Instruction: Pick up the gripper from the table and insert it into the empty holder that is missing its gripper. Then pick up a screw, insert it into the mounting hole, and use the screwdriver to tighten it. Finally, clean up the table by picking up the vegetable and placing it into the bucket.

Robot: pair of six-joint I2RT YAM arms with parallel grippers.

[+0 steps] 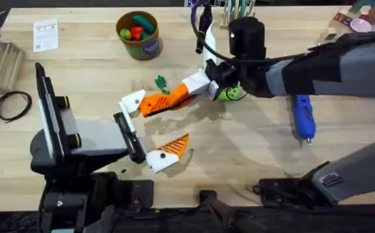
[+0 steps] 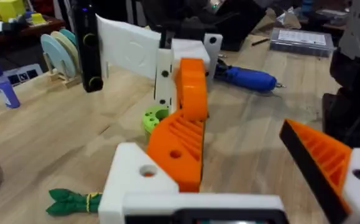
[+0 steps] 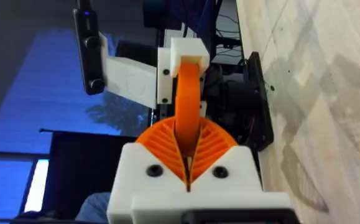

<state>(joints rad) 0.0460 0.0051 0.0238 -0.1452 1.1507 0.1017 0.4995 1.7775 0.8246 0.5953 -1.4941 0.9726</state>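
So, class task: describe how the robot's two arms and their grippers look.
Both grippers, the left gripper and the right gripper, have white angular finger blocks with orange ribbed pads and dark round screw spots. The arms are black and grey, the right one sleeved in grey fabric, with black cables.

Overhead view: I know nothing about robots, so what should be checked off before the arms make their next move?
1. Right gripper clamped on the gripper: ok.
2. Gripper fully seated in the holder: cannot tell; they touch, but the joint is hidden.
3. Screwdriver lying free on the table, ready to grab: ok.
4. Screw located: cannot tell.
5. Vegetable in the bucket: not ok; it lies on the table.
6. Bucket upright: ok.
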